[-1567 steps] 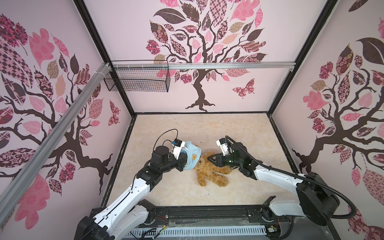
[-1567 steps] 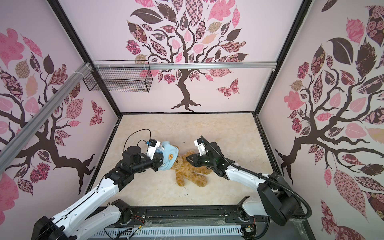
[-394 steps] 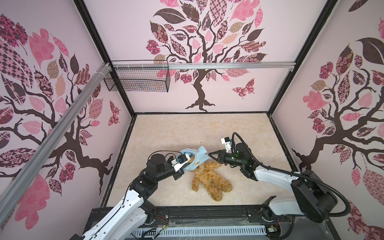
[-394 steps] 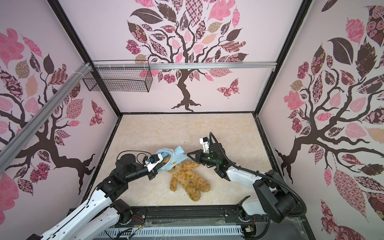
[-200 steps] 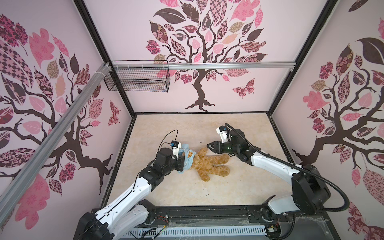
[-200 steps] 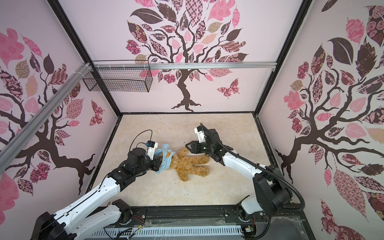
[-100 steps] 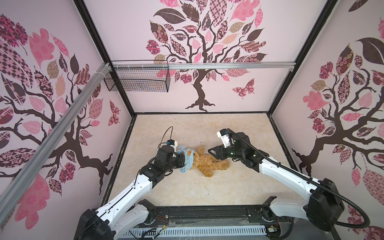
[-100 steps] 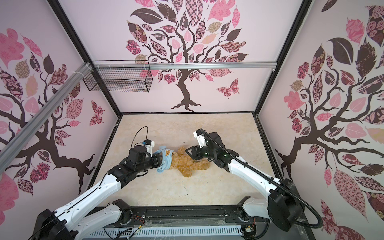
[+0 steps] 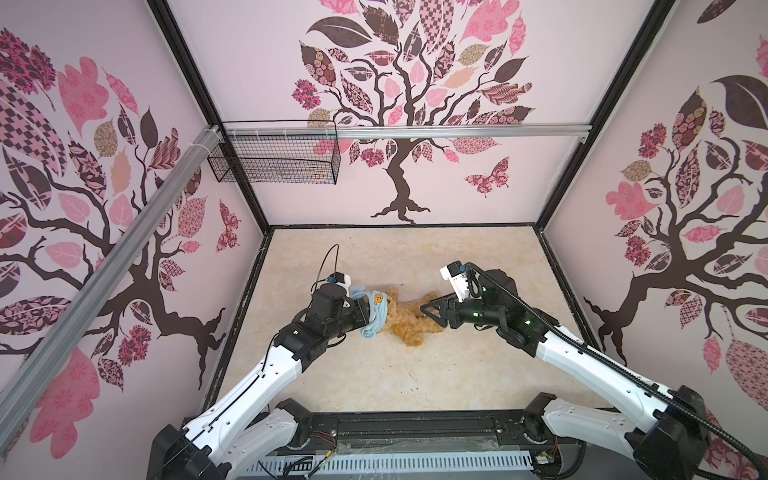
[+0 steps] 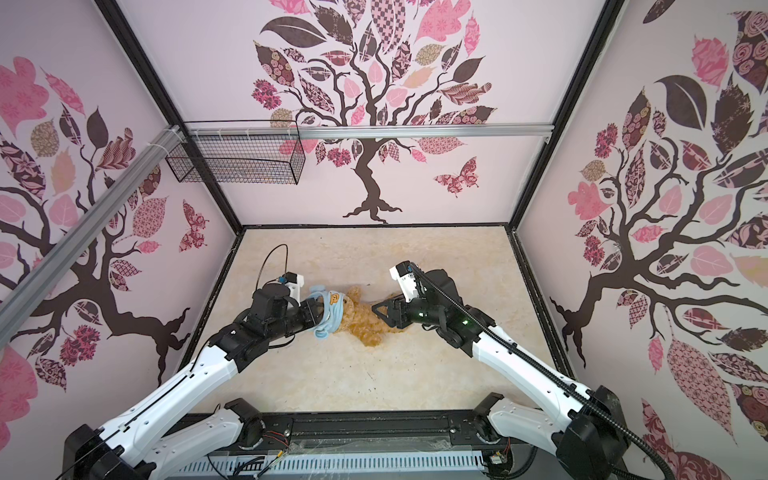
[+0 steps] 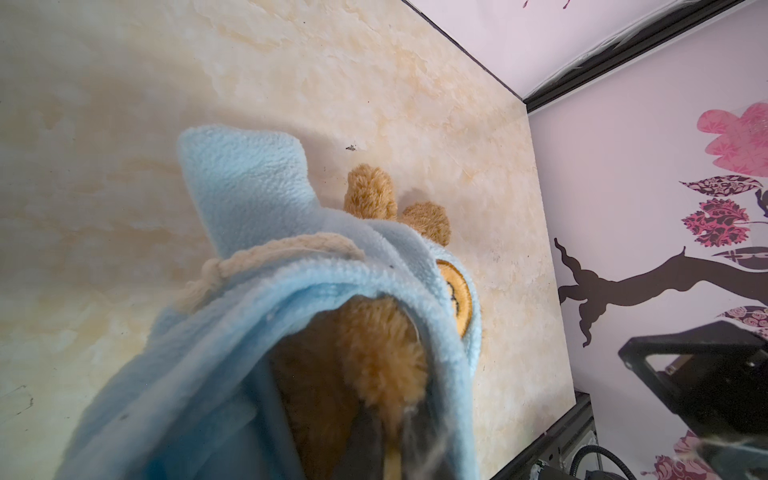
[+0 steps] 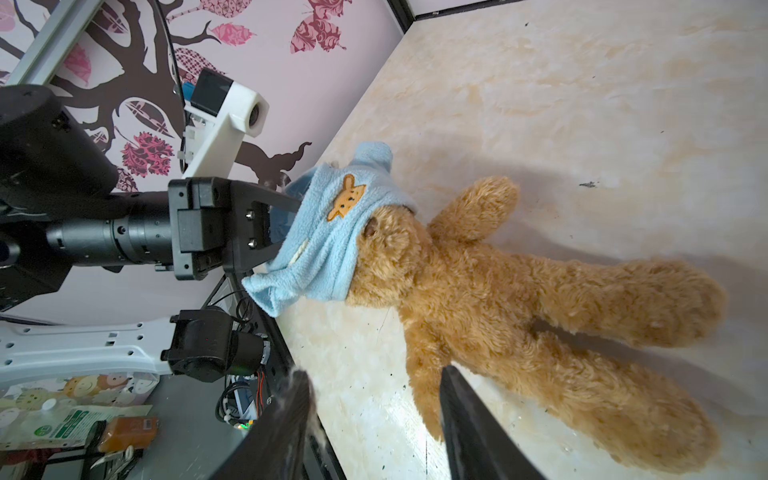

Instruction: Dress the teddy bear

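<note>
The teddy bear (image 9: 409, 323) (image 10: 365, 326) lies on its back on the beige tabletop, head to the left, legs to the right. A light-blue hooded shirt (image 9: 376, 311) (image 10: 330, 311) (image 12: 328, 241) with an orange bear-face print covers its head down to the eyes. My left gripper (image 9: 365, 318) (image 10: 315, 316) (image 12: 282, 232) reaches into the shirt's opening and is shut on a tuft of the bear's fur; golden fur (image 11: 374, 353) shows inside. My right gripper (image 9: 430, 316) (image 10: 380, 313) (image 12: 374, 374) is open above the bear (image 12: 478, 291), holding nothing.
A black wire basket (image 9: 274, 160) hangs on the back wall at the left, under an aluminium rail (image 9: 457, 132). Patterned walls close three sides. A black frame rail (image 9: 415, 428) runs along the front edge. Packets (image 12: 75, 419) lie below the table's side.
My right gripper has risen above the bear and its jaws have spread a little. My left gripper stays shut on the bear's fur inside the shirt, which now sits further over the bear's head.
</note>
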Controlling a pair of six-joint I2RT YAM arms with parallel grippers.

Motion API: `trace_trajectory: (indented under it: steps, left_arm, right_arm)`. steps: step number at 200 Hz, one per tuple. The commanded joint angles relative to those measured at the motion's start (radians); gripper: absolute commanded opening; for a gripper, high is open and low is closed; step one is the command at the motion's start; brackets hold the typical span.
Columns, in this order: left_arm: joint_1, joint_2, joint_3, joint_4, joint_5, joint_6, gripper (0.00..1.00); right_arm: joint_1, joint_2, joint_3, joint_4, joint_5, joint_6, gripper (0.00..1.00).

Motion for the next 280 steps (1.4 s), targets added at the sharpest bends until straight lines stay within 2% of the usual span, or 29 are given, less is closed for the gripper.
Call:
trace_trajectory:
  steps: [1, 42, 75, 111, 137, 162, 196, 280]
  left_arm:
    - [0.014, 0.021, 0.061, 0.025, 0.024, -0.022, 0.0]
    - [0.027, 0.012, 0.046, 0.063, 0.085, -0.09, 0.0]
    - [0.032, -0.008, -0.003, 0.115, 0.115, -0.176, 0.0]
    - [0.032, -0.026, -0.046, 0.145, 0.177, -0.26, 0.0]
    - [0.029, -0.052, -0.091, 0.171, 0.182, -0.313, 0.0]
    - [0.026, -0.065, -0.107, 0.178, 0.182, -0.319, 0.0]
    - [0.026, -0.053, -0.111, 0.184, 0.199, -0.308, 0.0]
    - [0.025, -0.015, -0.107, 0.217, 0.226, -0.292, 0.0]
  right_arm:
    - [0.009, -0.024, -0.032, 0.046, -0.045, 0.009, 0.54]
    - [0.084, -0.03, -0.099, 0.198, -0.055, -0.018, 0.49]
    - [0.135, 0.01, -0.197, 0.411, -0.071, 0.049, 0.45]
    - [0.211, 0.136, -0.227, 0.575, -0.035, 0.088, 0.41]
    - [0.213, 0.238, -0.24, 0.712, -0.023, 0.147, 0.33]
    - [0.214, 0.323, -0.221, 0.803, -0.063, 0.18, 0.32]
    - [0.213, 0.396, -0.192, 0.856, -0.093, 0.211, 0.28]
    - [0.212, 0.448, -0.17, 0.95, -0.086, 0.249, 0.23]
